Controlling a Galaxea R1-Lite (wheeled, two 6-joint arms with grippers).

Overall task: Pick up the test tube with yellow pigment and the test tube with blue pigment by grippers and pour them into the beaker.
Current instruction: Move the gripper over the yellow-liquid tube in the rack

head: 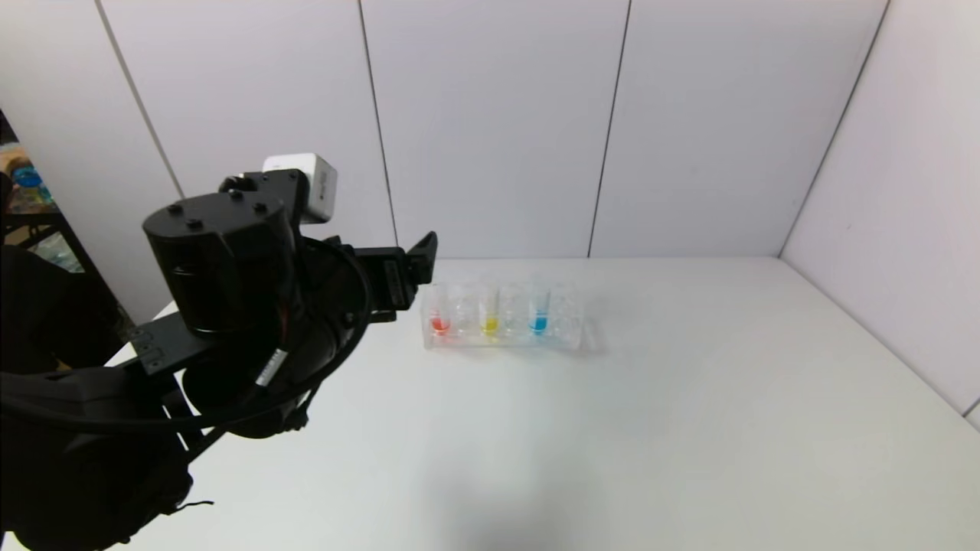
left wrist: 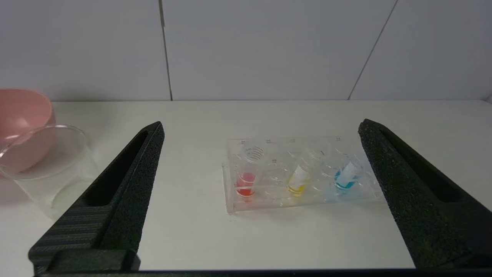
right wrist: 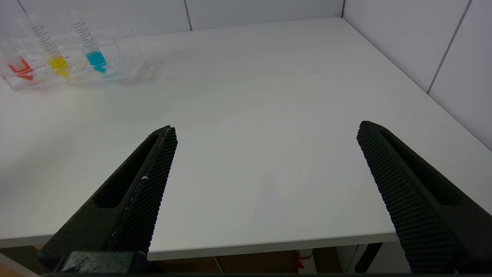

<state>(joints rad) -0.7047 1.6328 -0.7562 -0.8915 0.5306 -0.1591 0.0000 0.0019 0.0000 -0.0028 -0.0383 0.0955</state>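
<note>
The test tube with yellow pigment [head: 490, 312] and the test tube with blue pigment [head: 538, 311] stand in a clear rack [head: 573, 330] at the back of the white table. My left gripper [head: 416, 266] is raised to the left of the rack. In the left wrist view it [left wrist: 261, 124] is open and empty, facing the yellow tube [left wrist: 298, 180] and the blue tube [left wrist: 345, 177]. The beaker [left wrist: 46, 165] stands empty to one side. In the head view it is hidden behind my left arm. My right gripper [right wrist: 267, 127] is open and empty above the table's near edge.
A red-pigment tube [head: 439, 315] stands at the rack's left end. A pink bowl [left wrist: 19, 115] sits just behind the beaker. White wall panels close the table at the back and right. In the right wrist view the rack [right wrist: 127, 65] is far off.
</note>
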